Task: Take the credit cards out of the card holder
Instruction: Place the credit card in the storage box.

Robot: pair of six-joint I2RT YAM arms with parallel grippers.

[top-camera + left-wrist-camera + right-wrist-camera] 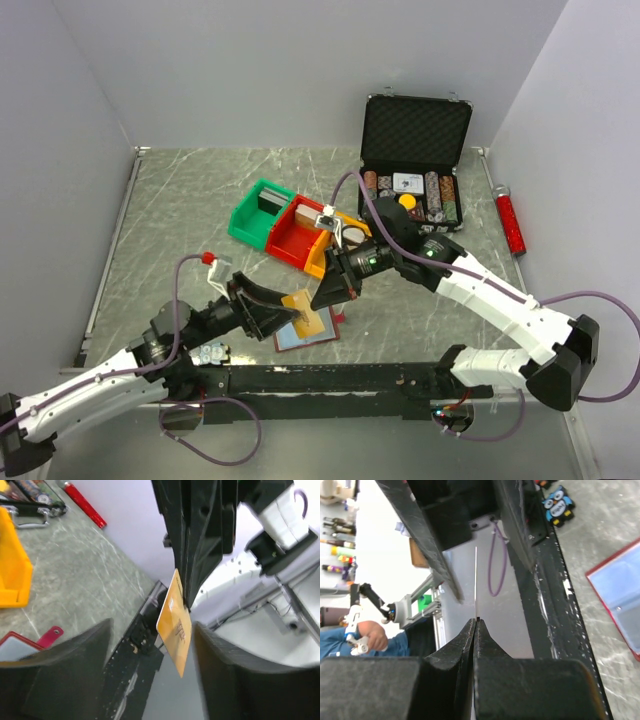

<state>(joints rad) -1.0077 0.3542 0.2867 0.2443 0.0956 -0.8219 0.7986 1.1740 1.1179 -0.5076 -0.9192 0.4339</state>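
Near edge: black base rail (330, 378). Past it, the wallet (290, 338) lies open and flat on the marble-look table (180, 220): red rim, pale glossy inside. The credit card (175, 622) is out of it and over it in the top view, thin orange plastic, tilted on edge. From the right, the right gripper (475, 625) angles down, jaws pinched together on one card edge. Low from the left, the left gripper (152, 630) has its fingers apart, gaps on both sides of the card. Bare tabletop lies left of the wallet. Plastic bins (298, 237) and the chip case (415, 160) sit further back.
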